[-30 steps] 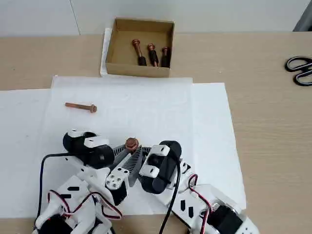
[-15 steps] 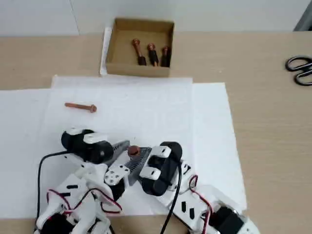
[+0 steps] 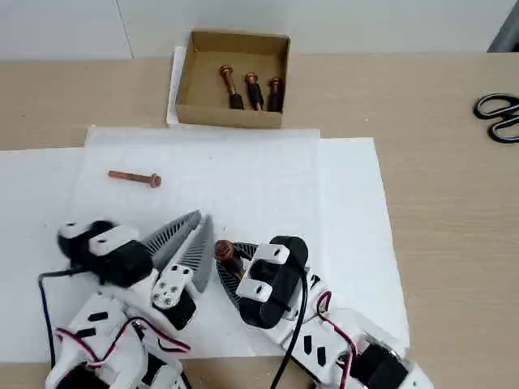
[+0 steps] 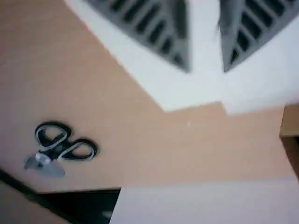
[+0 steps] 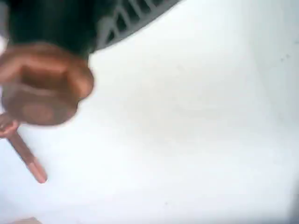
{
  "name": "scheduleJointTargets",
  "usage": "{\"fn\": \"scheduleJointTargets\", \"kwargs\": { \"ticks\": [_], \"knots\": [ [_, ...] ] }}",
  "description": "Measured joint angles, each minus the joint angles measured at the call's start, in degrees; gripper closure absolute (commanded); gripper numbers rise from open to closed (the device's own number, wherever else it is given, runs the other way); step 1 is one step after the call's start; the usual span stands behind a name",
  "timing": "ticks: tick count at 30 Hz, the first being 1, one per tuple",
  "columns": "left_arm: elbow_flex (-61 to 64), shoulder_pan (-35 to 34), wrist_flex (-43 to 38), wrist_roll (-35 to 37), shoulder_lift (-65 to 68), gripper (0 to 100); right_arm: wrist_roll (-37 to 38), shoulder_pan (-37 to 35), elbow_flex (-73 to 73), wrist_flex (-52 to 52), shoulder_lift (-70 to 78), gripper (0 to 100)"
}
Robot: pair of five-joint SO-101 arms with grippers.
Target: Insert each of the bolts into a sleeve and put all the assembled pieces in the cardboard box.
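Three pieces (image 3: 253, 91) lie in the cardboard box (image 3: 199, 85). Our left fingers (image 3: 174, 232) have let go and drawn back, slightly open; our right fingers (image 5: 126, 21) hold the fourth sleeved bolt (image 3: 225, 254), ready for boxing.

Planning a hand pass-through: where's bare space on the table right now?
Free: white sheet between loose bolt and its right edge, below the cardboard box; bare table between sheet and scissors. Crowded: front, where left end effector and right end effector, gripping a sleeved bolt, meet.
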Motion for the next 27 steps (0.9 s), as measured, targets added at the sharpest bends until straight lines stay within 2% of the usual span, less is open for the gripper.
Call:
{"fn": "scheduleJointTargets", "kwargs": {
  "ticks": [4,8,15,19,27],
  "knots": [
    [0.0,-3.8,-0.6,0.1,0.0,99,0.0,0.0,0.0,0.0,0.0,99.5],
    [0.0,-13.0,-0.6,0.1,0.0,99,0.0,0.8,0.0,0.0,0.0,99.5],
    [3.2,-29.3,1.5,0.1,0.0,99,-4.4,14.6,0.0,0.0,3.7,99.5],
    [4.7,-32.5,4.5,0.1,0.0,99,-8.6,21.1,-2.7,0.0,11.1,99.5],
    [4.8,-33.0,7.8,0.1,0.0,99,-15.6,25.2,-18.5,0.0,36.3,99.5]
  ]
}}
